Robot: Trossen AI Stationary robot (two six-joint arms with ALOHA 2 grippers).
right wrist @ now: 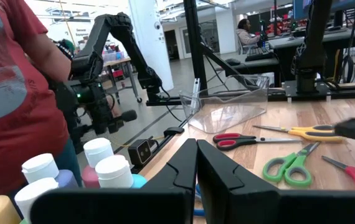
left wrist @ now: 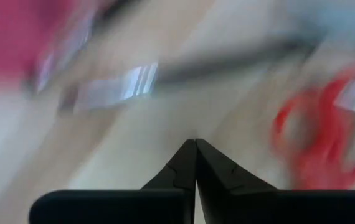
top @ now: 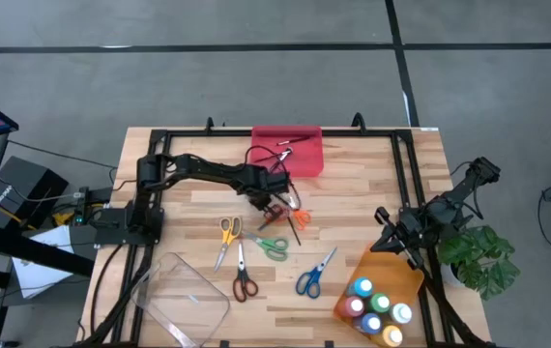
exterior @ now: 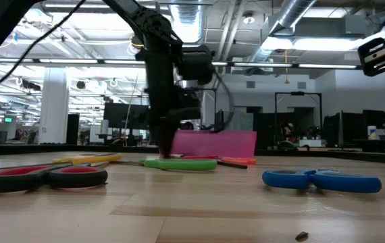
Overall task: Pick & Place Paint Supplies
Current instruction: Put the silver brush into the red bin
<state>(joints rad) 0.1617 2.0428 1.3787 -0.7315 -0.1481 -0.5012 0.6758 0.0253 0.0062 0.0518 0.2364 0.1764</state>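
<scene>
Where visible, paint bottles (top: pixel 377 309) in orange tray (top: pixel 384 274).

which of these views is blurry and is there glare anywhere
Left wrist view: heavy motion smear, the red tray and orange scissors are mere streaks; only the left pincer, shut, is crisp. Low view: bright ceiling lights glare, the left arm reads dark against them. High view and right wrist view: evenly lit, sharp.
</scene>
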